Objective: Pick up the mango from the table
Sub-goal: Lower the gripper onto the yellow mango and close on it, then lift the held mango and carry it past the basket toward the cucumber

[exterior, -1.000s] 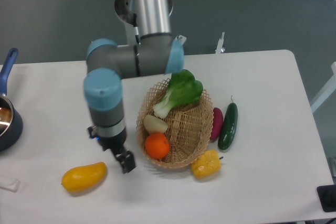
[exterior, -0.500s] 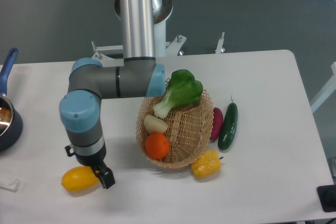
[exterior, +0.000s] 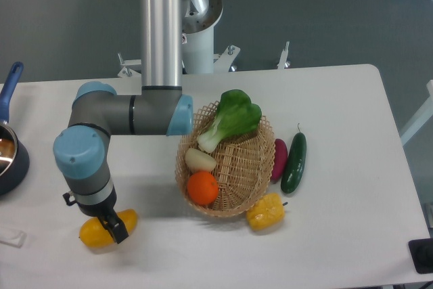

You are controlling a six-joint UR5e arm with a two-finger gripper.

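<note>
Near the front left edge of the table (exterior: pixel 338 248) lies the mango (exterior: pixel 95 231), with the gripper (exterior: pixel 114 227) down over its middle; the fingers are spread, not pinching it. Behind, to the right, a wicker basket (exterior: pixel 243 167) holds an orange (exterior: pixel 202 188) and bok choy (exterior: pixel 233 118). A yellow pepper (exterior: pixel 265 212) lies against its front.

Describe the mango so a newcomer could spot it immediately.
Start at the wicker basket mid-table, then look toward the table's front-left area. The mango lies there under the gripper: smooth, oblong, yellow-orange, unlike the lumpy yellow pepper or round orange.
</note>
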